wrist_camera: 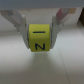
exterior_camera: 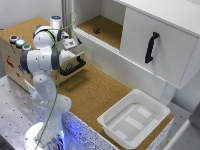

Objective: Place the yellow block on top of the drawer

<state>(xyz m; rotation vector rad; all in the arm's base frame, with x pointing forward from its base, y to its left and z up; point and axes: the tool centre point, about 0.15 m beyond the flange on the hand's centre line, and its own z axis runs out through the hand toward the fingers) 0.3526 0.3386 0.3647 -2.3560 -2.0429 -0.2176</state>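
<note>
A: Yellow block [wrist_camera: 39, 39] — where's it at?

B: Wrist view shows it mid-frame, pinched between the two fingers [wrist_camera: 20, 22] of the gripper [wrist_camera: 39, 31], black marks on its faces. The fingers close on its two sides, so it's held, not loose.

A: And in the exterior view?

B: Can't pick the block out there. The arm [exterior_camera: 42, 55] sits at the left of the frame, wrist up near the upper left, by the drawer [exterior_camera: 75, 64], which stands pulled open w/ its black bar handle [exterior_camera: 73, 67] showing. The cork top [exterior_camera: 27, 27] of the low cabinet runs behind it.

A: So which step?

B: Looks like the carry — block lifted, not yet set down. A pale surface lies under it; which one, can't tell.

A: Next move?

B: Prob. get it over the cork top, lower till it rests flat, then part the fingers.
</note>
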